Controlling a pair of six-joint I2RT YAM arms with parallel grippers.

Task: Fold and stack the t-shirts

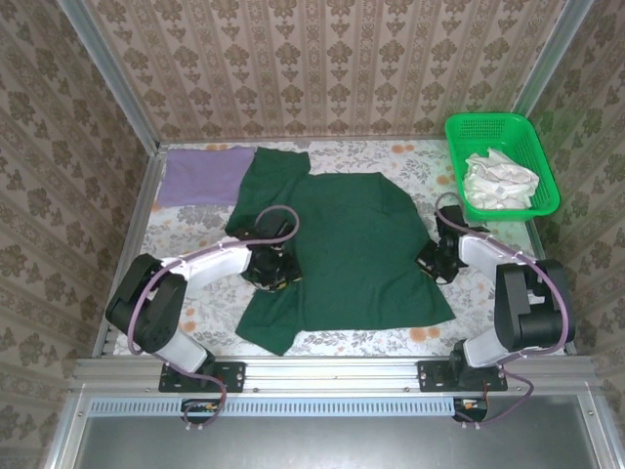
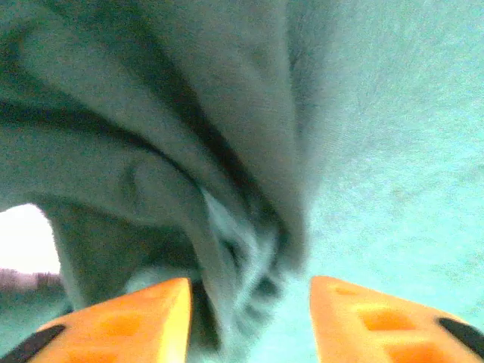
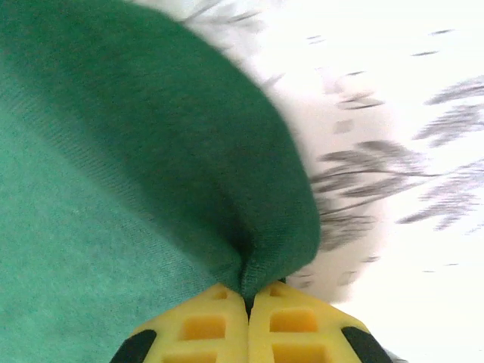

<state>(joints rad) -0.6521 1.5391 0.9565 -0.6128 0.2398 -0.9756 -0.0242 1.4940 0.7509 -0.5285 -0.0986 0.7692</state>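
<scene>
The dark green t-shirt (image 1: 356, 249) lies spread over the middle of the table. The pale lilac t-shirt (image 1: 200, 174) lies flat at the back left, its edge under the green one's sleeve. My left gripper (image 1: 271, 269) is down on the green shirt's left side. Its orange fingers (image 2: 136, 321) stand apart, and a bunched fold of the green shirt (image 2: 227, 227) rises between them, close to the left finger. My right gripper (image 1: 435, 262) is at the shirt's right edge. Its yellow fingers (image 3: 204, 325) are shut, pinching a fold of the green cloth (image 3: 151, 174).
A bright green mesh basket (image 1: 527, 137) with crumpled white cloth (image 1: 498, 181) inside stands at the back right. The table has a floral cover (image 1: 195, 230) and metal rails along its sides. Patterned walls close in the back and both sides.
</scene>
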